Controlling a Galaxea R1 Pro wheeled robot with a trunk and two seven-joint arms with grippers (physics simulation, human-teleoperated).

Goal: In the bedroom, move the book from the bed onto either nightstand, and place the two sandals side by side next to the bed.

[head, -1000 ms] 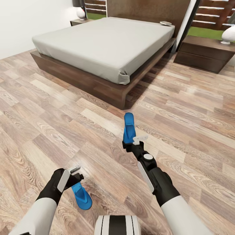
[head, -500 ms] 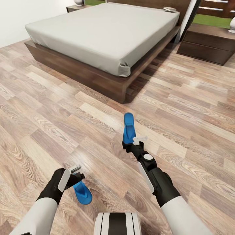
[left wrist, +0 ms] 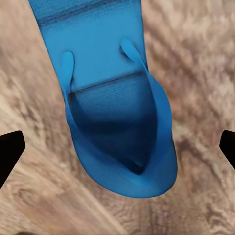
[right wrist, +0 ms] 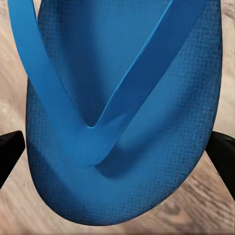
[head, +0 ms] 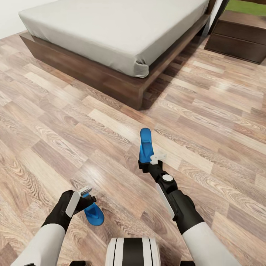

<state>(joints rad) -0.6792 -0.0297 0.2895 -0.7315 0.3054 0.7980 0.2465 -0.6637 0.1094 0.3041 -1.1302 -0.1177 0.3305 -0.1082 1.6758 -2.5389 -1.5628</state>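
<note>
Short of the bed, our outstretched right gripper pinches one sandal; our bent left gripper is open over the other sandal on the floor.

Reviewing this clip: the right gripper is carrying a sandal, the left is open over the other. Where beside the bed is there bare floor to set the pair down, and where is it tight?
Bare planks run along the bed's foot end at the picture's left, and between its foot corner and the sandals in the right gripper and under the left gripper. It looks tighter in the strip between the bed and the nightstand.
</note>
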